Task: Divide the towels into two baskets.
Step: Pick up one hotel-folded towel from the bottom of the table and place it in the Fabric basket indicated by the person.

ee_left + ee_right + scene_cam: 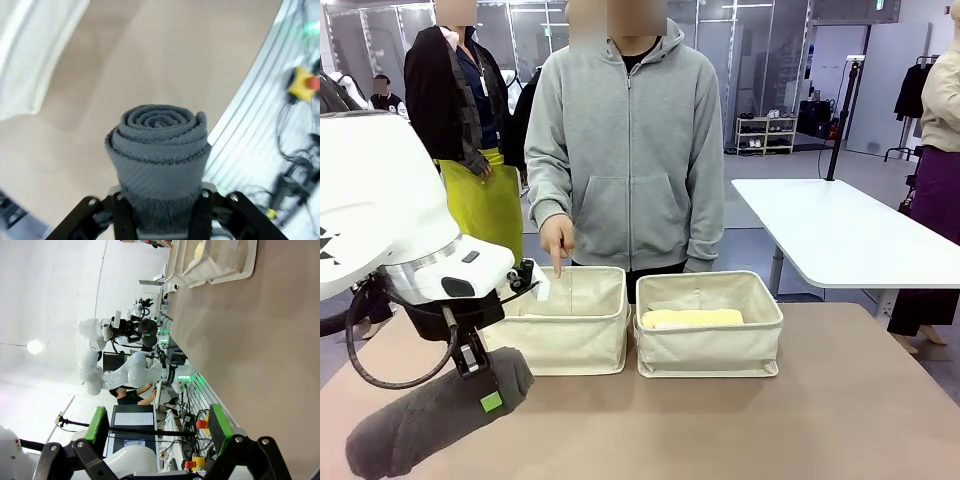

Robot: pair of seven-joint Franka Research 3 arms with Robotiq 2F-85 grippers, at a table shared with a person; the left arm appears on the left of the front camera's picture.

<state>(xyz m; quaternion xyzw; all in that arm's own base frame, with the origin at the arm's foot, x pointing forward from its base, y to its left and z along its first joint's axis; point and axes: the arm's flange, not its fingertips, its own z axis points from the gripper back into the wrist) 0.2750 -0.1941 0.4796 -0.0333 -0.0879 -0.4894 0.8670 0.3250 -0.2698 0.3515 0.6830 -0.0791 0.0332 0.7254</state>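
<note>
Front view puts the left hand (480,375) nearest, low at the near left corner of the desk (840,400), pinching the dark grey towel (435,420) near one end so the roll hangs slanted just above the desk top. From the left wrist view the same towel (160,150) shows end-on, its spiral facing the camera, with the black fingers (200,215) pressed into both sides of it. The right hand (160,435) stands spread with nothing between its green pads (97,424), well back from the baskets, aimed along the desk.

Farther off, two cream baskets sit side by side, nearly touching. The left basket (570,320) looks bare inside as far as its front wall lets me see; the right basket (710,325) holds a pale yellow towel (692,318) lying flat. Behind them a person in a grey hoodie points one finger of a hand (558,240) down at the left basket's back rim.

The step in hand seems to be carrying the grey roll to a basket, probably the left one the person points at. The next move calls for lifting the roll above the rim, turning it to lie along the basket's length, lowering it inside, and then letting go.
</note>
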